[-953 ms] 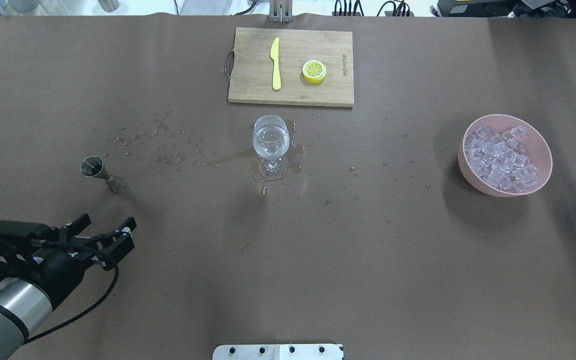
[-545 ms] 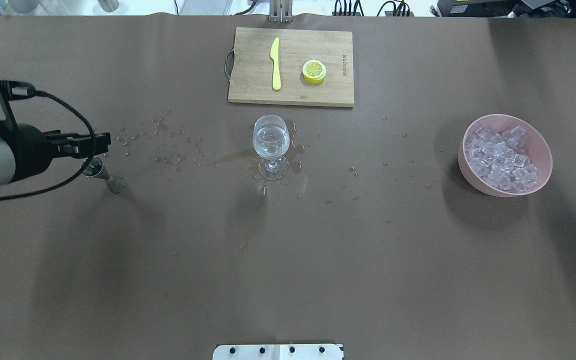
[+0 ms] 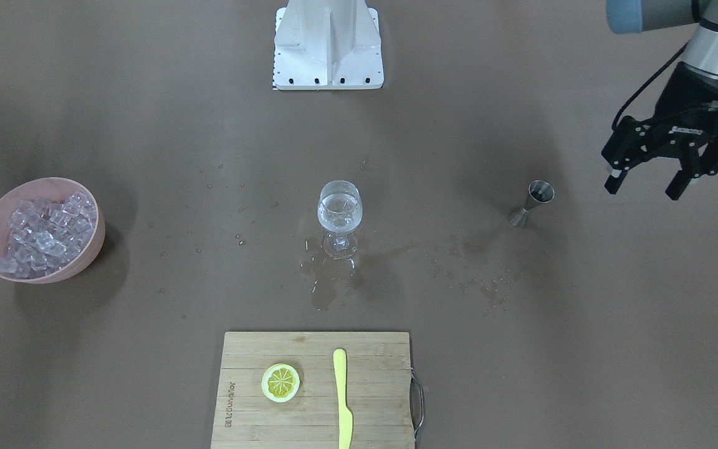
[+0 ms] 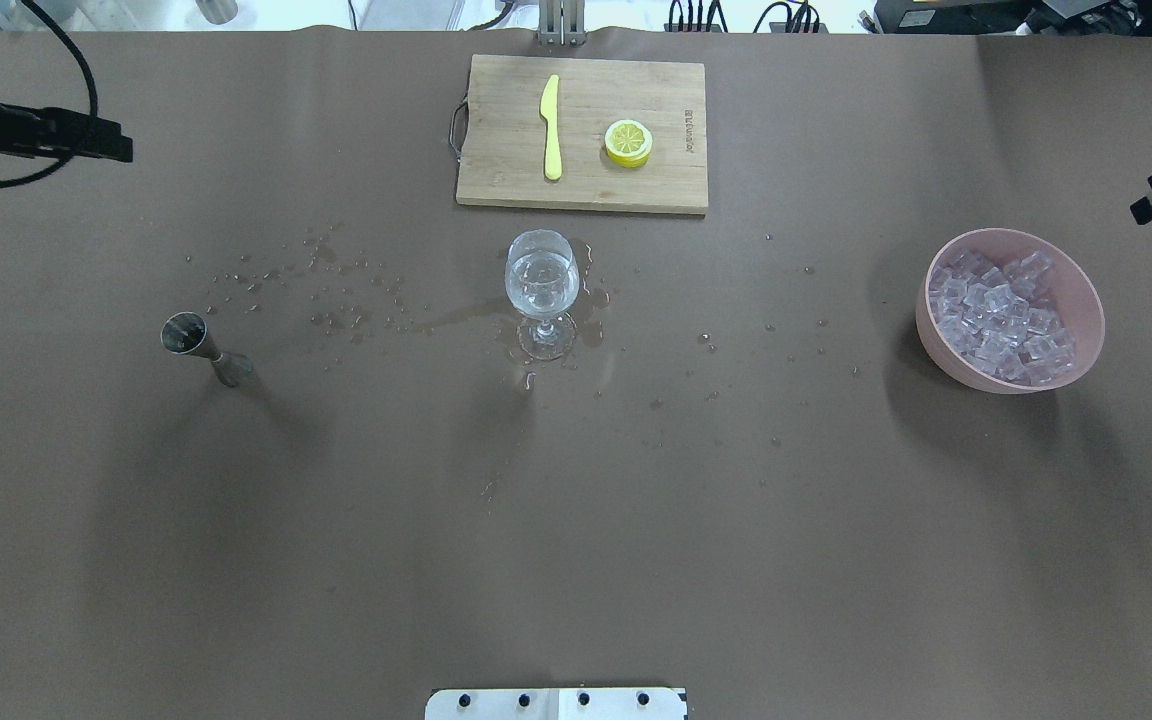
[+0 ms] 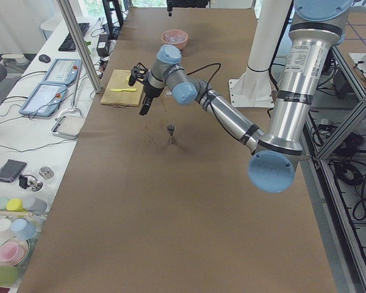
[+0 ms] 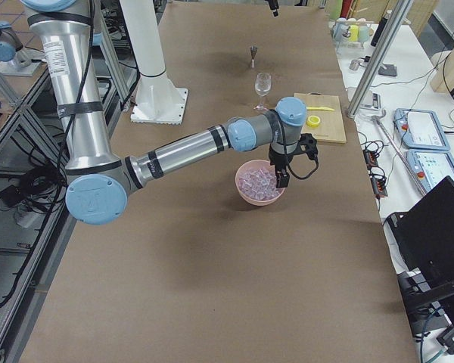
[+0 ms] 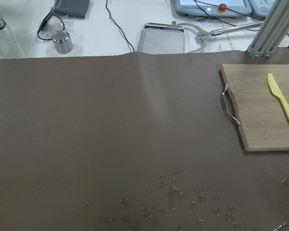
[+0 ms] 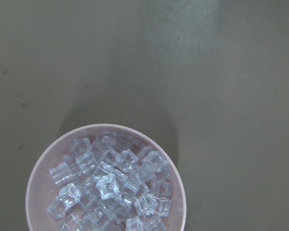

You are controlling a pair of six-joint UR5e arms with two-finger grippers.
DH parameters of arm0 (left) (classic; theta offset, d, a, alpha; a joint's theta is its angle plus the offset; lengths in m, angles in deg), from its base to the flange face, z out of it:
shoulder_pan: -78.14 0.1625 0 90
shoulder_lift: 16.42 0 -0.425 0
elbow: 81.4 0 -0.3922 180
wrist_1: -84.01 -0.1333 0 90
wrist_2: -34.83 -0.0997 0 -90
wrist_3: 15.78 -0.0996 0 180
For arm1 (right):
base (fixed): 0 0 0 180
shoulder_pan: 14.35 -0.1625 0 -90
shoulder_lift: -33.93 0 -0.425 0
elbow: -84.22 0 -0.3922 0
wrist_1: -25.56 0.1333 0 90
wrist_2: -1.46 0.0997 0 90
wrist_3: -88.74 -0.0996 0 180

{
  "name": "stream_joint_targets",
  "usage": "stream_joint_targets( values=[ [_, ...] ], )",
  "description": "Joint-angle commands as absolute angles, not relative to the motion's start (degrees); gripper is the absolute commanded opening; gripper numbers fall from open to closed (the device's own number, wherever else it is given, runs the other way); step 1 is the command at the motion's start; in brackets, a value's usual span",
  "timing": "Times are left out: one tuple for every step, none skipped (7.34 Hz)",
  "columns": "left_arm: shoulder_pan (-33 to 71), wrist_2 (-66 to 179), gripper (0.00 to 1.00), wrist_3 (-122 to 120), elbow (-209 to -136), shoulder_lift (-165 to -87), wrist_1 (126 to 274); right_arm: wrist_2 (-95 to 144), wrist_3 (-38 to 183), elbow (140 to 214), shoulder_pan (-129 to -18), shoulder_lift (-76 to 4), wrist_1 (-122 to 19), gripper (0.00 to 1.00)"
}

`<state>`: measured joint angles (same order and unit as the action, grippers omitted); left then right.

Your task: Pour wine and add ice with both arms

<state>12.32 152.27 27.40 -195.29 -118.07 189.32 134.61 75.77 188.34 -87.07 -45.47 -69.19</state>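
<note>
Clear wine (image 4: 540, 282) sits low in the stemmed glass (image 4: 545, 325) at table centre, with a puddle and droplets (image 4: 336, 290) around its foot and trailing left. Ice (image 4: 996, 315) is heaped in the pink bowl (image 4: 1078, 288) at the right end. The left gripper (image 3: 642, 187) hangs in the air, fingers spread, empty, left of the steel jigger (image 3: 532, 202) and apart from it. The right gripper (image 6: 281, 178) hovers over the bowl; cannot tell whether it is spread or pressed together.

I see a robotics lab: control tablets (image 5: 47, 97), a keyboard (image 5: 73, 38) and aluminium posts (image 5: 78, 44) line the benches (image 5: 24, 143) beside my table (image 5: 171, 207).
</note>
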Motion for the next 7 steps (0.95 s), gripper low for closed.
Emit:
stream_joint_targets(
  values=[
    [7.32, 155.42, 0.98, 19.67, -192.07, -117.94, 189.39, 128.04, 74.76, 188.73, -79.60, -43.32, -69.19, 1.00],
    [6.78, 155.51, 0.98, 13.12, -191.01, -117.67, 189.13, 125.59, 74.76, 188.73, -77.48, -43.32, -69.19, 1.00],
    [5.65, 155.94, 0.98, 11.22, -190.39, -117.41, 189.12, 125.22, 74.94, 188.38, -76.33, -43.32, -69.19, 1.00],
    [5.55, 156.99, 0.98, 11.20, -190.21, -117.06, 189.21, 125.12, 75.03, 188.20, -75.10, -43.32, -69.19, 1.00],
    [5.72, 157.09, 0.98, 11.12, -189.43, -116.71, 189.73, 125.12, 75.11, 187.94, -73.78, -43.32, -69.19, 1.00],
    [5.72, 157.09, 0.98, 10.77, -188.99, -116.79, 189.65, 124.86, 75.20, 187.24, -72.72, -43.24, -69.19, 0.99],
    [5.72, 157.09, 0.98, 10.77, -188.81, -116.97, 189.56, 124.69, 75.29, 185.93, -72.02, -43.06, -69.10, 0.98]
  ],
)
